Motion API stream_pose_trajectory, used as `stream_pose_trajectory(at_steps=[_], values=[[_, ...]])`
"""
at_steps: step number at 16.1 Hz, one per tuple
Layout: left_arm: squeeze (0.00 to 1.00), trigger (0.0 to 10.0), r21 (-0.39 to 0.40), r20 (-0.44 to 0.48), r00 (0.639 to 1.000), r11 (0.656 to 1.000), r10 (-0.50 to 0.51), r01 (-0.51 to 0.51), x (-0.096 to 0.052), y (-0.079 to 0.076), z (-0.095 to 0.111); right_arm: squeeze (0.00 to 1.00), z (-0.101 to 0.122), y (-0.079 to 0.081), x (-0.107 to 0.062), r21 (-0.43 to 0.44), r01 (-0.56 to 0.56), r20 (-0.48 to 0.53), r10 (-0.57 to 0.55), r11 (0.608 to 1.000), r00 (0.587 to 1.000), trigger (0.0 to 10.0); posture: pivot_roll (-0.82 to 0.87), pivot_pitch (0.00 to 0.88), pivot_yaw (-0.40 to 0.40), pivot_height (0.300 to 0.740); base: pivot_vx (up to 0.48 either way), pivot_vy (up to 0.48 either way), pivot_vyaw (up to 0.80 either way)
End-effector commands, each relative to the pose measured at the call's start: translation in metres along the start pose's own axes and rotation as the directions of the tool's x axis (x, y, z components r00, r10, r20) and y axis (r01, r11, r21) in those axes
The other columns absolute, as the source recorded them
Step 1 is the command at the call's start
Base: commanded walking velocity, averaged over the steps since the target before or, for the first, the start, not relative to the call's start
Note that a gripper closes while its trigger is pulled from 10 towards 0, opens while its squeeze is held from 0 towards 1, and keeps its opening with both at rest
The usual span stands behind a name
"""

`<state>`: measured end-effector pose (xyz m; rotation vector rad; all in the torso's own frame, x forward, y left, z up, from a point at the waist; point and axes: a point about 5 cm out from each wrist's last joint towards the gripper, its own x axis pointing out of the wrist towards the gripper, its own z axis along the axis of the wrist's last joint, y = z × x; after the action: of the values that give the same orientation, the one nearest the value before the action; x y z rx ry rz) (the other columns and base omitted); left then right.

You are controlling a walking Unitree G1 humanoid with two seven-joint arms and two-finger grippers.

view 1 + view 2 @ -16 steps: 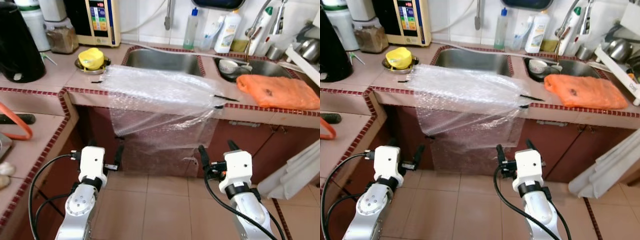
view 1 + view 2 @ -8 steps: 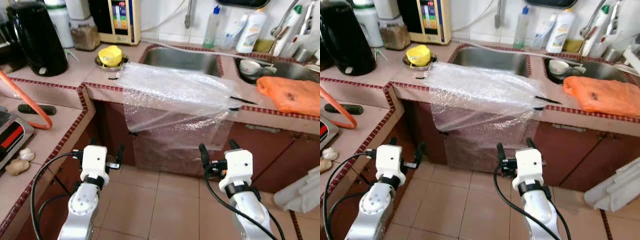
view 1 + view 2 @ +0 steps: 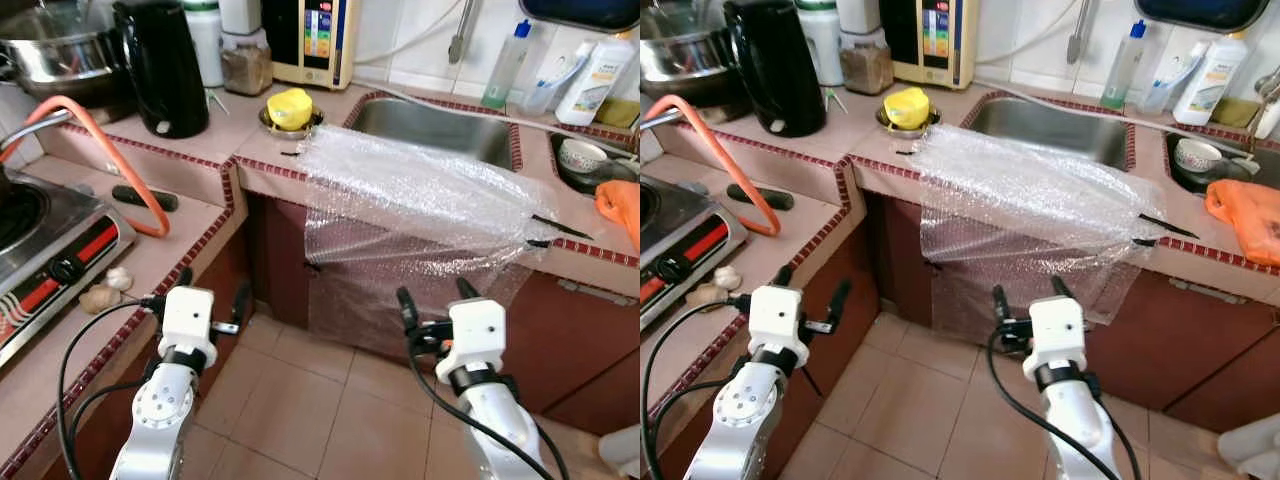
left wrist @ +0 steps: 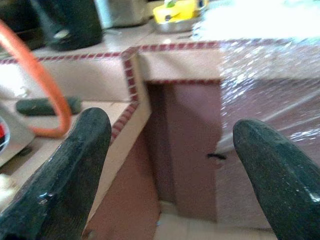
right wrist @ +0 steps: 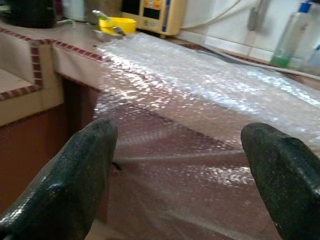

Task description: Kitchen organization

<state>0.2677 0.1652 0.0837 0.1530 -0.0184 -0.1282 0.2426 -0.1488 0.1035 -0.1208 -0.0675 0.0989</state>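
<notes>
Left gripper (image 4: 165,150): fingers spread wide, holding nothing, low before the counter corner.
Right gripper (image 5: 180,160): fingers spread wide, empty, facing the bubble wrap.
Bubble wrap (image 3: 420,195): ahead of and above the right gripper, draped over the counter edge (image 3: 262,170) and down the cabinet front.
Head views add: black kettle (image 3: 160,65), orange hose (image 3: 110,140), stove (image 3: 40,235), sink (image 3: 440,125).
Left wrist view adds: cabinet recess under the counter corner.

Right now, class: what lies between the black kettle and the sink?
In the left eye view, between the black kettle and sink sits a yellow object in a metal dish.
</notes>
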Motion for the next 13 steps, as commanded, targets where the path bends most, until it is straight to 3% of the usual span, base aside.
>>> stream_pose_trajectory(at_steps=[1, 3, 7, 13], values=[[0.0, 10.0, -0.03, 0.025, 0.998, 0.998, -0.063, 0.064, 0.004, -0.008, 0.01, 0.0, 0.006, -0.009, 0.0, -0.01, 0.041, 0.014, -0.041, 0.999, 0.999, 10.0, 0.05, 0.028, -0.033, 0.74, 0.0, 0.0, 0.0], [0.0, 10.0, -0.045, 0.033, 0.995, 0.994, -0.097, 0.098, 0.004, -0.011, 0.013, 0.0, 0.013, -0.015, -0.001, 0.029, 0.072, 0.031, -0.073, 0.997, 0.997, 10.0, 0.05, 0.027, -0.035, 0.74, 0.0, 0.0, 0.0], [0.0, 10.0, -0.079, 0.082, 0.991, 0.991, -0.105, 0.111, -0.001, -0.007, 0.029, 0.0, 0.02, -0.017, -0.004, 0.028, 0.079, 0.049, -0.08, 0.996, 0.996, 10.0, 0.04, 0.03, -0.037, 0.74, 0.0, 0.0, 0.0], [0.0, 10.0, -0.122, 0.058, 0.99, 0.984, -0.127, 0.133, -0.005, -0.008, 0.028, 0.0, 0.018, -0.014, -0.005, 0.027, 0.073, 0.036, -0.074, 0.997, 0.997, 10.0, 0.06, 0.036, -0.033, 0.74, 0.0, 0.0, 0.0]])
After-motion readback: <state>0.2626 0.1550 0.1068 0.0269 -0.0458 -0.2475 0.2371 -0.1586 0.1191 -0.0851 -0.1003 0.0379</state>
